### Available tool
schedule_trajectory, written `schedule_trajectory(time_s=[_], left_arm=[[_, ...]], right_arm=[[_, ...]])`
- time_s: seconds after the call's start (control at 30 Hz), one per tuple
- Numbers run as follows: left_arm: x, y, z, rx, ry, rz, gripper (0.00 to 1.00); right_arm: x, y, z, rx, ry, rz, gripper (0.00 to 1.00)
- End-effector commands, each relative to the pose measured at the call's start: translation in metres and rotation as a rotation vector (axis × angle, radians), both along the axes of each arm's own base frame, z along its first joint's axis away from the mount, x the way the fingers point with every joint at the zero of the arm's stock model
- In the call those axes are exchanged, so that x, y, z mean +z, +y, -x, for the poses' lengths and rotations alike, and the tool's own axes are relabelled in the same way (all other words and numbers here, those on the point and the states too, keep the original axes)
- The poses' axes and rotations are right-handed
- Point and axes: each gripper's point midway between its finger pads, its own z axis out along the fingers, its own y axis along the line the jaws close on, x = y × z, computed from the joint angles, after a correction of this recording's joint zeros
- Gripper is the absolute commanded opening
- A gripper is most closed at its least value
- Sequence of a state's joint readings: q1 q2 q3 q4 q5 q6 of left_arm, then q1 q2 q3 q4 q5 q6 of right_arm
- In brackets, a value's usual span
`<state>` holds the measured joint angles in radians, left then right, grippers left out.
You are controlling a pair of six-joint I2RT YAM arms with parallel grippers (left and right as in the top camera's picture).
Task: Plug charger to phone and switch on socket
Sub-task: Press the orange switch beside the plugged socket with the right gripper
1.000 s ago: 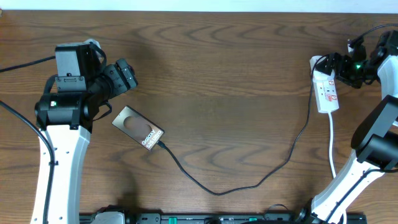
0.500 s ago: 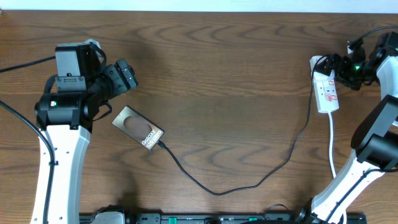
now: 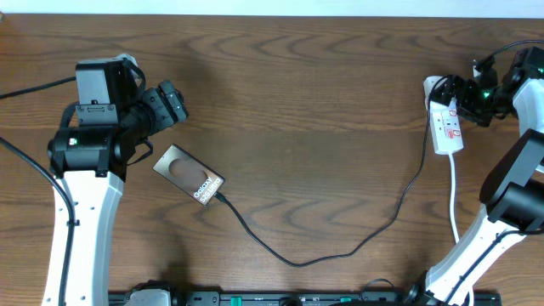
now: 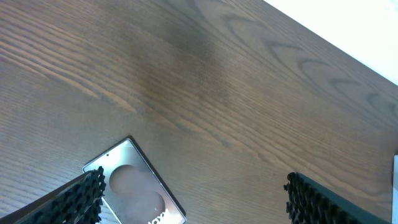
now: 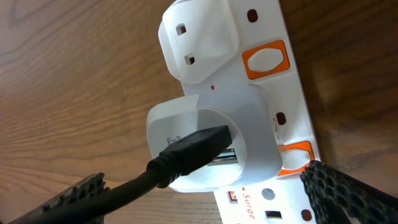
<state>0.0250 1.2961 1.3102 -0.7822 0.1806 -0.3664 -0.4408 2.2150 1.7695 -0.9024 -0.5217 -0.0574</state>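
Observation:
The phone (image 3: 189,175) lies left of centre on the table, and its top end shows in the left wrist view (image 4: 137,190). The black charger cable (image 3: 297,259) runs from the phone's lower end across the table to a white adapter (image 5: 211,140) in the socket strip (image 3: 445,126) at the far right. My left gripper (image 4: 193,199) is open, above and beside the phone, holding nothing. My right gripper (image 5: 205,199) is open and hovers right over the socket strip (image 5: 273,93), by the adapter and the orange switches (image 5: 267,59).
The strip's white cord (image 3: 455,204) runs down toward the right arm's base. The white wall edge lies along the far side of the table. A black rail (image 3: 297,299) runs along the front edge.

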Motion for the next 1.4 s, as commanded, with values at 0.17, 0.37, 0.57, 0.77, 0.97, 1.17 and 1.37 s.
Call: schedule_trajectory(time_s=[0.17,0.37,0.57,0.77,0.97,1.17,1.37], left_arm=[[0.009,0.001,-0.003,0.007,-0.018,-0.005,0.91],[0.009,0.001,-0.003,0.007,-0.018,-0.005,0.91],[0.008,0.001,-0.003,0.006,-0.017,-0.005,0.91],[0.007,0.001,-0.001,0.007,-0.008,-0.005,0.91],[0.007,0.001,-0.001,0.007,-0.008,-0.005,0.91],[0.007,0.001,-0.001,-0.005,-0.009,-0.016,0.91],[0.007,0.001,-0.001,-0.005,-0.011,-0.020,0.91]], right_arm=[[-0.002,0.018,-0.002,0.025,0.009,-0.007,0.99],[-0.002,0.025,-0.004,0.035,0.011,-0.009,0.99],[-0.002,0.025,-0.004,0.035,0.011,-0.008,0.99],[-0.003,0.024,-0.004,0.017,0.022,-0.007,0.99],[-0.004,0.026,-0.003,0.017,0.023,-0.022,0.99],[-0.021,0.033,0.001,-0.008,0.024,-0.065,0.99],[-0.040,0.039,0.012,-0.008,0.044,-0.084,0.99]])
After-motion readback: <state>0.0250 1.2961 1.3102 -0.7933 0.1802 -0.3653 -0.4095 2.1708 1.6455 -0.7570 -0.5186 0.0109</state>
